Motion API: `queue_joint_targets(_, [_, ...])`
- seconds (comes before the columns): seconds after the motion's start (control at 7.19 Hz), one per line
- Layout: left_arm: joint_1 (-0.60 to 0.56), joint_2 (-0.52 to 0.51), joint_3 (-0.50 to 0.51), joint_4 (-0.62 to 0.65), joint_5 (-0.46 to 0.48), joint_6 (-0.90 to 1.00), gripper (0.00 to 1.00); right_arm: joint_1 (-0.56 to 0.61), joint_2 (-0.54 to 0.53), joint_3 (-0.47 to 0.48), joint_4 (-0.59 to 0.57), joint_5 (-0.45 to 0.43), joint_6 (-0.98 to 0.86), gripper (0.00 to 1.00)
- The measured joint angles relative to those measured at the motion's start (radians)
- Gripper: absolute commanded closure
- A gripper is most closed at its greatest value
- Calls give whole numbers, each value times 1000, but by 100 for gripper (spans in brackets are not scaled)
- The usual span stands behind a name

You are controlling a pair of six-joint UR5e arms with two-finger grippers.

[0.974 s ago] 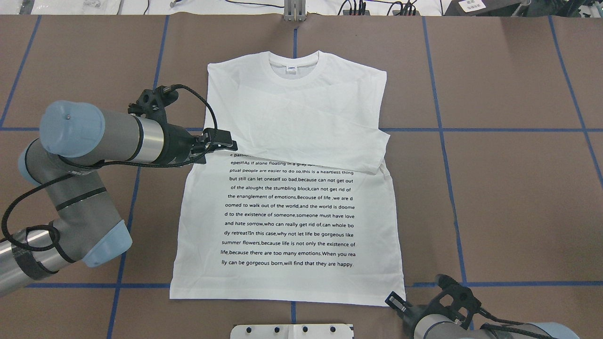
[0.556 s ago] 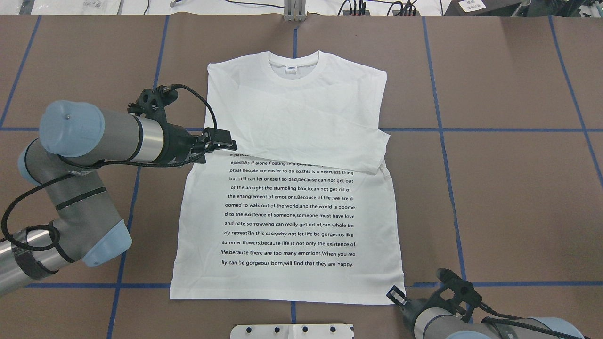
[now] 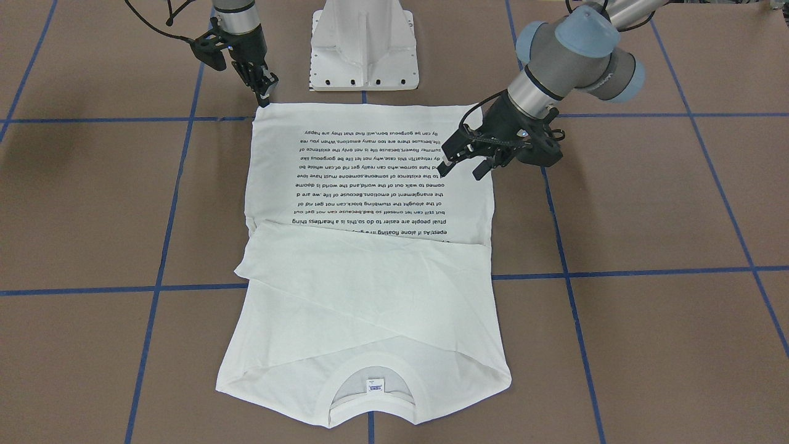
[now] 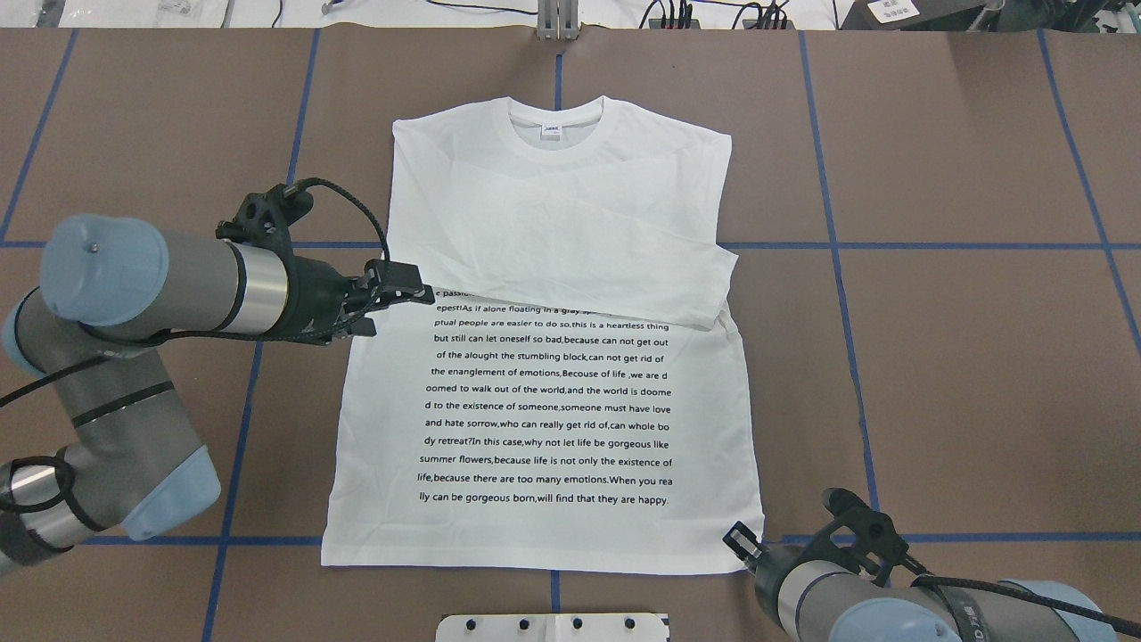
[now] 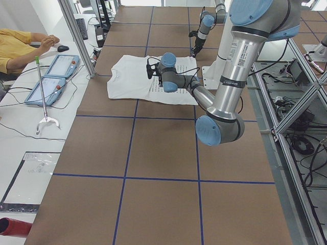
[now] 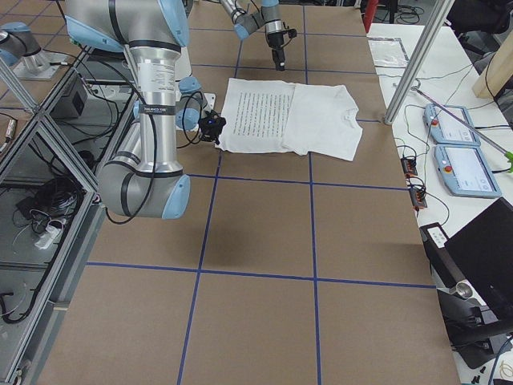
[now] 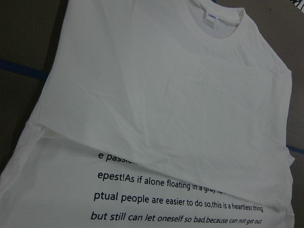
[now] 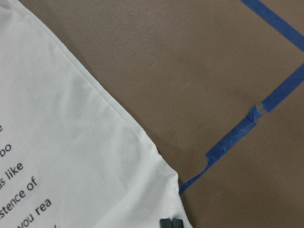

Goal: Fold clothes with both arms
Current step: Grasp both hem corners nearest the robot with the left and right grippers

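The white T-shirt [image 4: 544,401] lies flat on the brown table with its black print up and its collar [image 4: 554,125] at the far end. Both sleeves are folded across the chest [image 3: 363,277]. My left gripper [image 4: 414,290] hovers at the shirt's left edge, by the top line of print. It also shows in the front view [image 3: 450,161]. No fingers show in the left wrist view, and it looks open and empty. My right gripper [image 4: 742,542] is at the shirt's near right hem corner [image 8: 166,166]. Its fingertips [image 8: 170,223] are pressed together.
The white pedestal [image 3: 363,49] stands at the near table edge, just behind the hem. Blue tape lines [image 4: 838,294] cross the table. An operator [image 5: 20,46], two tablets [image 5: 51,76] and a metal post [image 5: 76,35] are at the far side.
My left gripper has drawn back to the left and a little toward the robot, off the folded sleeve. My right gripper has closed at the shirt's hem corner.
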Motion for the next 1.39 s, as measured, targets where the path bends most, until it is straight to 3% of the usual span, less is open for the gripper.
queue_joint_targets(0.14, [53,76,-59,30,37,-30,1,1,0,7,0,2,0,100])
queue_joint_targets(0.42, [201,164,-153,194,142,-106,14,1,0,9,0,3,-1,100])
queue_joint_targets(0.7, [348,181,-234,401,217,-198,23,1,2,9,0,3,-2,100])
queue_joint_targets(0.97, [421,190,-254,474,255,-245,31,2,2,8,0,3,-2,100])
queue_joint_targets(1.11, [433,200,-254,482,265,-251,43,2,2,8,0,3,-2,100])
queue_joint_targets(1.25, [438,210,-254,485,269,-254,49,3,2,8,0,3,-2,100])
queue_joint_targets(1.39, [441,218,-253,485,270,-255,63,5,3,9,0,3,-2,100])
